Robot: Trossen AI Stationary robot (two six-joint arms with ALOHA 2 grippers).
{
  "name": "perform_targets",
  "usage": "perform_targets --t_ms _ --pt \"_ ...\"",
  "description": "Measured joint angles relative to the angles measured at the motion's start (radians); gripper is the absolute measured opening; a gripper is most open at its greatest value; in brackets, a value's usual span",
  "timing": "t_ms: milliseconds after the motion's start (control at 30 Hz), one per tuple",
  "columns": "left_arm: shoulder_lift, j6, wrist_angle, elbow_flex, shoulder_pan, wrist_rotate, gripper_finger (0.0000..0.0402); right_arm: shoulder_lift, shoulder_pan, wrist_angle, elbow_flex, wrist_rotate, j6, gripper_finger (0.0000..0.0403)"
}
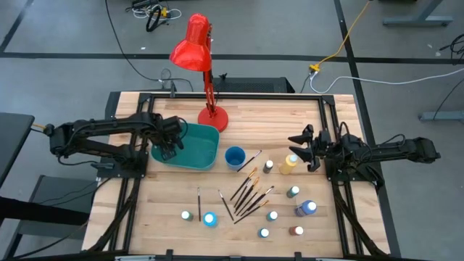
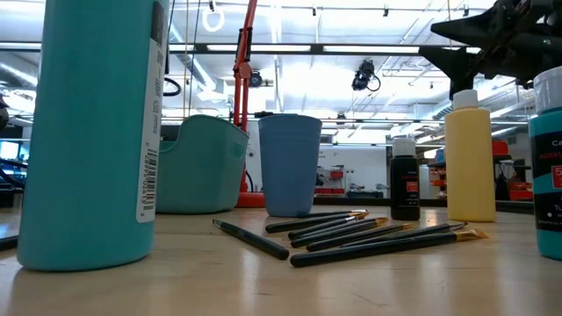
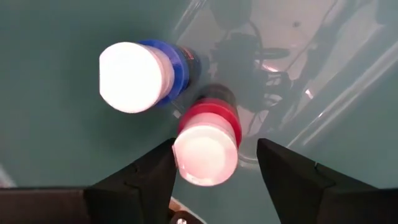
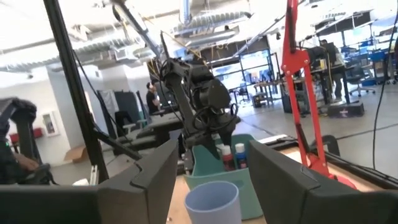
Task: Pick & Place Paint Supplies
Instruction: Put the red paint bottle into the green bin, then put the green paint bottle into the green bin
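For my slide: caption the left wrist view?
Open left gripper above red bottle beside blue bottle inside teal bin.

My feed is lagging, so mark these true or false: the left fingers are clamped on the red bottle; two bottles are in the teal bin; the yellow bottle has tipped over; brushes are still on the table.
1. Left gripper clamped on the red bottle: false. Its fingers stand open around it.
2. Two bottles in the teal bin: true, the red one and a blue bottle.
3. Yellow bottle tipped over: false, it stands upright.
4. Brushes on the table: true.
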Motion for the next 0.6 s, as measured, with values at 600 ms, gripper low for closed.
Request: perform_targets --t_ms 600 --pt "-0.001 -0.162 -0.179 0.302 -0.101 -0.048 0.0232 0.0 0.0 0.019 0.0 0.161 0.232 0.0204"
